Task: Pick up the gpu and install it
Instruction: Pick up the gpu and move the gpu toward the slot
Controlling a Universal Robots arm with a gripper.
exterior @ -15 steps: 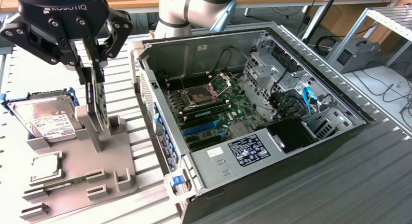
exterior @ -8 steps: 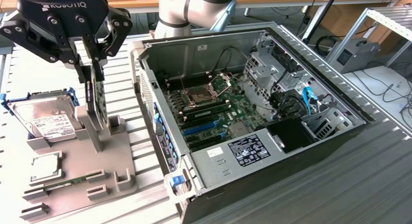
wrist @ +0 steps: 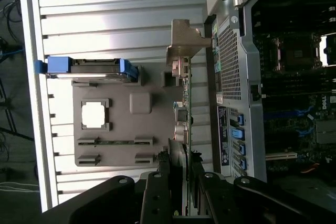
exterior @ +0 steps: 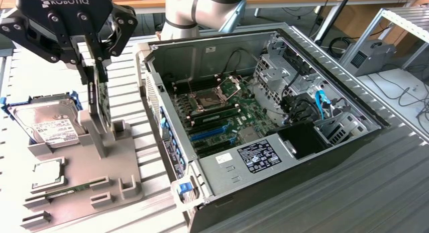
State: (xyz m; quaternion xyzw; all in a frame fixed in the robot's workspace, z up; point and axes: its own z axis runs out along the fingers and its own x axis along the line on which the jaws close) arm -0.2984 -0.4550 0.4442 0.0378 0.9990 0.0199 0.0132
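Observation:
The gpu (exterior: 102, 105) is a thin green card seen edge-on, standing upright over the grey holder (exterior: 100, 167) at the exterior view's left. My gripper (exterior: 96, 72) hangs straight above it, one finger on each face of the card's upper edge, shut on it. In the wrist view the gpu (wrist: 187, 103) runs away from my gripper (wrist: 181, 179) as a narrow green strip ending in its silver bracket (wrist: 184, 43). Whether the card's lower edge still sits in the holder's slot I cannot tell.
A silver hard drive (exterior: 50, 123) in a blue carrier, a square processor (exterior: 47, 173) and a memory stick (exterior: 75, 188) rest on the holder. The open computer case (exterior: 362, 142) lies at the exterior view's right, its motherboard with blue slots (exterior: 209, 133) exposed. The case wall (wrist: 236, 77) stands close beside the card.

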